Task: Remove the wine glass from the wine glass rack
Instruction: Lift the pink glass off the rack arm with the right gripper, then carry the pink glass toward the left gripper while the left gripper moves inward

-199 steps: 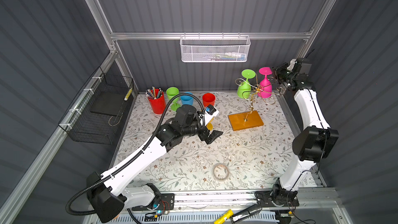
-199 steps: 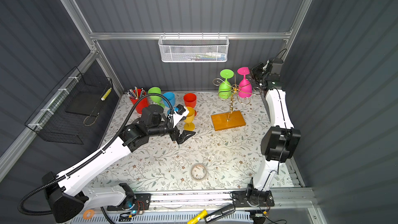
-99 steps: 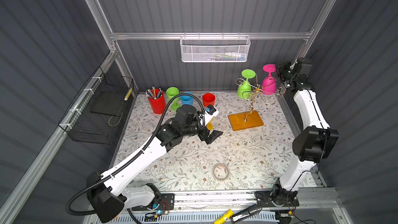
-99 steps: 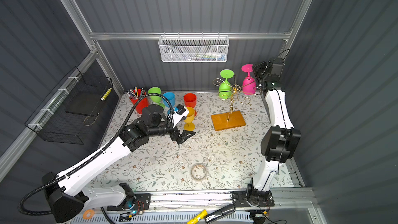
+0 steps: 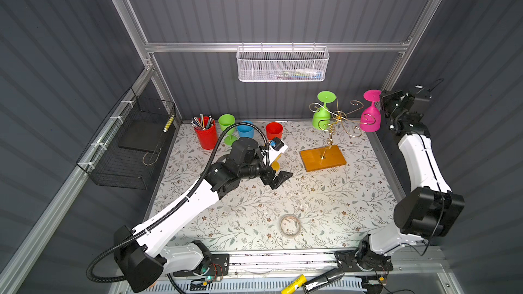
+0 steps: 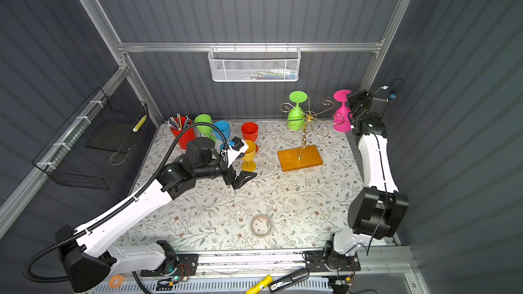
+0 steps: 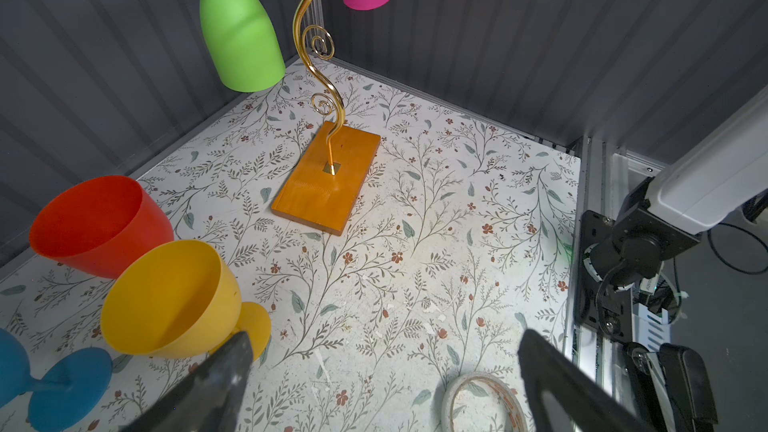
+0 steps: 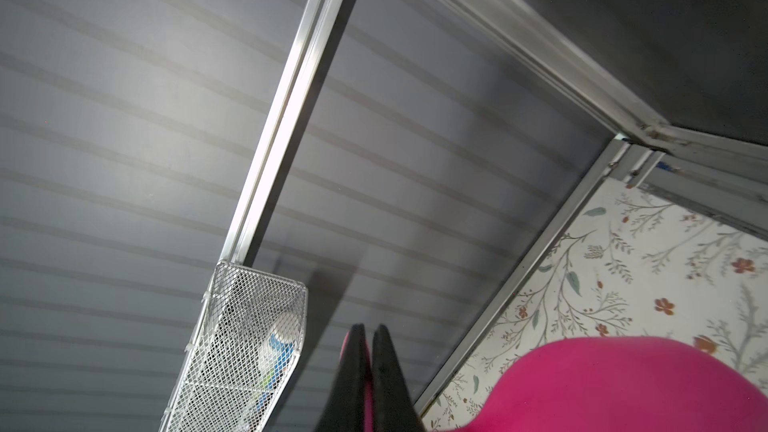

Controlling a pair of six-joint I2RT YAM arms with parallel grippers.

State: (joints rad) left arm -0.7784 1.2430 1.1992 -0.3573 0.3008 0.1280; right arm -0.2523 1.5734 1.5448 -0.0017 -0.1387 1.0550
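Observation:
The wine glass rack (image 5: 323, 159) (image 6: 300, 158) is a gold wire tree on an orange wooden base (image 7: 328, 189) at the back right. A pink wine glass (image 5: 370, 115) (image 6: 342, 120) hangs upside down at the rack's right edge. My right gripper (image 5: 378, 103) (image 8: 369, 331) is shut on its stem, and its bowl (image 8: 623, 384) shows beside the fingers. One gold curl overlaps the bowl in both top views; I cannot tell whether they touch. A green wine glass (image 5: 321, 115) (image 7: 237, 31) hangs on the rack's left side. My left gripper (image 5: 278, 178) (image 7: 382, 367) hovers open and empty over the mat.
Upright green (image 5: 226, 125), blue (image 5: 244, 130), red (image 5: 274, 130) and yellow (image 6: 249, 154) glasses and a red pencil cup (image 5: 205, 134) stand at the back left. A tape roll (image 5: 290, 224) lies near the front. A white mesh basket (image 5: 283, 66) and a black wire basket (image 5: 127, 142) hang on the walls.
My right gripper has carried the pink wine glass to the right, away from the rack's stem. The left arm has not moved.

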